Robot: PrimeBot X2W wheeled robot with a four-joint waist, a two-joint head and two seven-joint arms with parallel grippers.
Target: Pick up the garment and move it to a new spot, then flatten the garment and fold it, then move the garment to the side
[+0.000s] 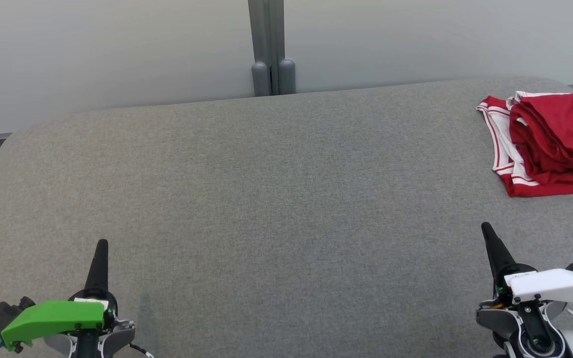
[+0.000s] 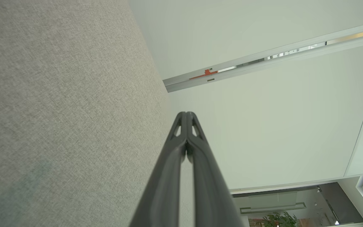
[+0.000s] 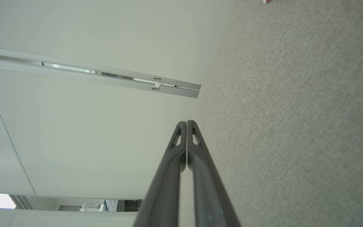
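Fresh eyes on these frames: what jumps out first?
A red garment with white trim, bunched at the far right of the grey surface. Next, the left pincer and right pincer, both shut and empty, at the near corners, apart from the garment.

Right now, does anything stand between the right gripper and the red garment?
Nothing visible does. Bare grey fabric surface lies between the shut right gripper and the bunched red-and-white garment, which sits ahead of it near the surface's far right edge.
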